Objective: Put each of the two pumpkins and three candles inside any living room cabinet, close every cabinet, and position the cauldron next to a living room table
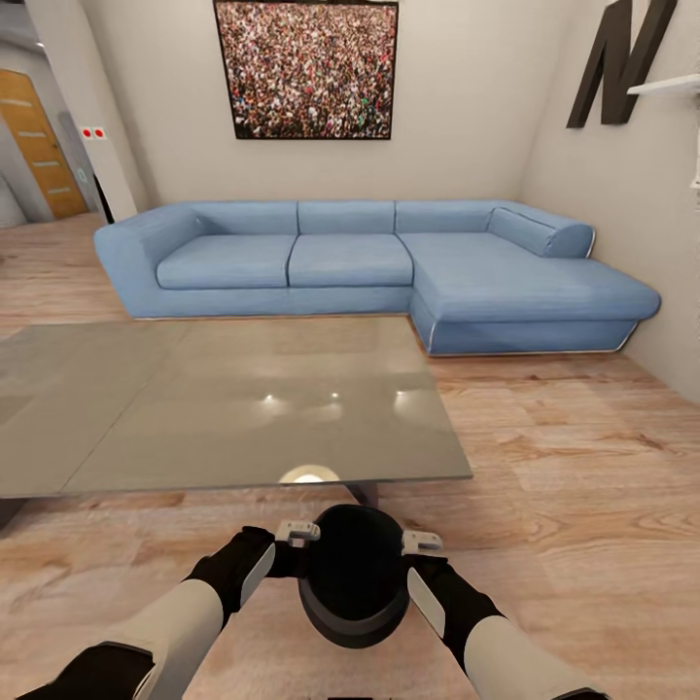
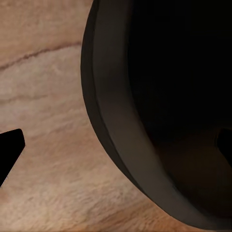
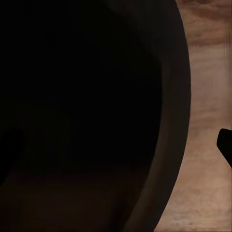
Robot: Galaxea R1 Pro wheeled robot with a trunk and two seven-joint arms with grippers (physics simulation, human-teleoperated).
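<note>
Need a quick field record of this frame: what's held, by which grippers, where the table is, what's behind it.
held: cauldron, black, mouth up
left gripper: at the cauldron's left rim
right gripper: at its right rim
grip: one finger of each inside the rim, one outside; contact unclear
table: glass top, just ahead of the cauldron
behind table: blue corner sofa
floor: light wood

Left arm: white forearm, black wrist, rising from the lower left of the head view toward the cauldron [image 1: 355, 574]. Left gripper [image 1: 297, 532]: jaws set over the cauldron's left rim, one finger [image 2: 8, 152] outside the wall, the other inside. Right arm: white forearm, black wrist, mirrored on the cauldron's right. Right gripper [image 1: 421, 542]: jaws straddling the right rim, outer finger [image 3: 225, 147] beside the wall. Closure of either not discernible.
</note>
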